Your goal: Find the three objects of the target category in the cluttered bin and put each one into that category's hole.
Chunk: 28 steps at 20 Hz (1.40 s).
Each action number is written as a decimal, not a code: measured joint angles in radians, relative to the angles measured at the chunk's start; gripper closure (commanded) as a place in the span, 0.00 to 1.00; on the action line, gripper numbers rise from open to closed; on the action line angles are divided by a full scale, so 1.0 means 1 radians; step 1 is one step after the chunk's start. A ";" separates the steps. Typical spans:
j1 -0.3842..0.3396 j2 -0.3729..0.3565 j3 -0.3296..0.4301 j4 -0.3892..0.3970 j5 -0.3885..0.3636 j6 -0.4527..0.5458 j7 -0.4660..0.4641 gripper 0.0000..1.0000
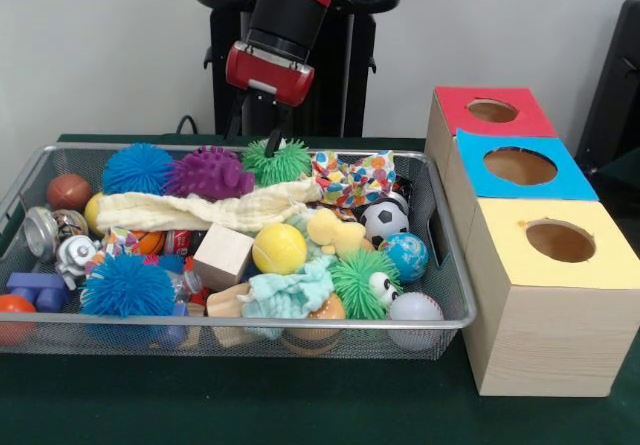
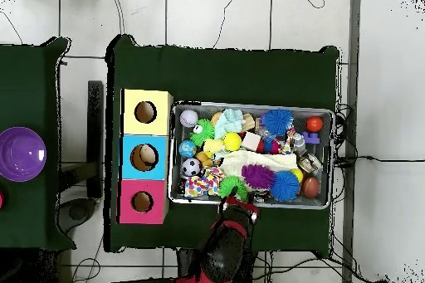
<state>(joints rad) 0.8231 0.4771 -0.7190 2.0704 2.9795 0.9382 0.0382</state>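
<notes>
A wire mesh bin (image 1: 240, 322) holds a jumble of toys. Along its far side lie a blue spiky ball (image 1: 137, 168), a purple spiky ball (image 1: 209, 173) and a green spiky ball (image 1: 277, 161). My gripper (image 1: 272, 133) hangs just above and behind the green spiky ball (image 2: 232, 187), at the bin's far rim; in the overhead view the gripper (image 2: 236, 202) sits at the bin's edge. Nothing shows in its grasp. Beside the bin stands a row of wooden boxes with a red hole (image 1: 492, 111), a blue hole (image 1: 520, 166) and a yellow hole (image 1: 560, 241).
The bin also holds a yellow ball (image 1: 279, 248), a soccer ball (image 1: 384, 221), a globe ball (image 1: 407, 256), a wooden cube (image 1: 223, 255), a cream cloth (image 1: 200, 208) and a second blue spiky ball (image 1: 127, 285). A purple bowl (image 2: 21, 153) sits on a separate table.
</notes>
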 measured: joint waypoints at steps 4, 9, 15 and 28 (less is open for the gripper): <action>-0.016 -0.018 0.008 0.000 0.002 0.005 0.000 0.00; -0.030 -0.042 0.027 0.001 -0.006 0.011 0.000 0.00; -0.034 -0.063 0.040 0.002 0.004 0.014 0.000 0.00; -0.033 -0.108 0.074 0.004 -0.005 0.020 0.000 0.00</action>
<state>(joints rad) 0.7896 0.3687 -0.6452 2.0741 2.9748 0.9579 0.0382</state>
